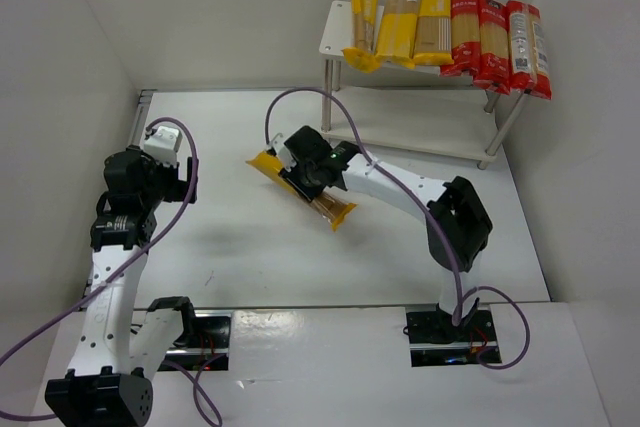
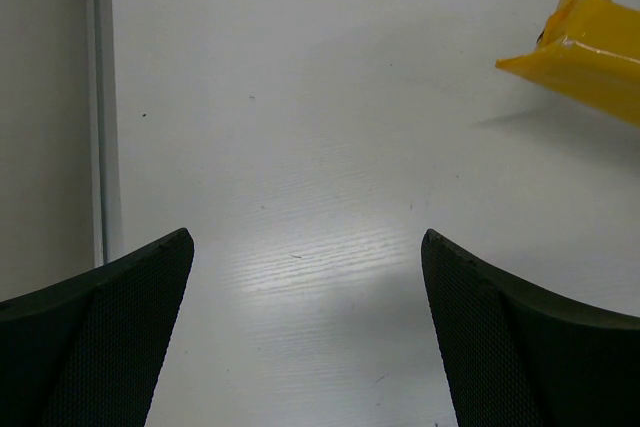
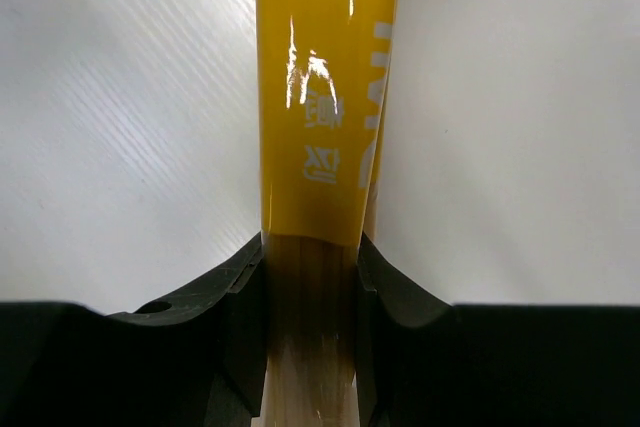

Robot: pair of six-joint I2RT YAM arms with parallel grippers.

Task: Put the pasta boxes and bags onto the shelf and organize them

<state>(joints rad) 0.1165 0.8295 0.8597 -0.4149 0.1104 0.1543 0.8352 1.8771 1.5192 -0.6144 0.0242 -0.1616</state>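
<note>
A yellow pasta bag (image 1: 300, 185) is held slanted above the white table, its clear part showing tan spaghetti. My right gripper (image 1: 308, 180) is shut on the bag's middle; in the right wrist view both fingers press the bag (image 3: 310, 147) at its clear section, gripper (image 3: 310, 277). On the shelf (image 1: 334, 29) at the back right, the top board carries three yellow bags (image 1: 400, 27) and three red bags (image 1: 495, 37) side by side. My left gripper (image 2: 305, 277) hangs open over bare table at the left, holding nothing; one yellow bag end (image 2: 590, 47) shows at its view's upper right.
White walls enclose the table on the left, back and right. The shelf's lower board (image 1: 420, 132) is bare. A purple cable (image 1: 290, 97) loops over the right arm. A metal rail (image 2: 98, 107) runs along the table's left edge.
</note>
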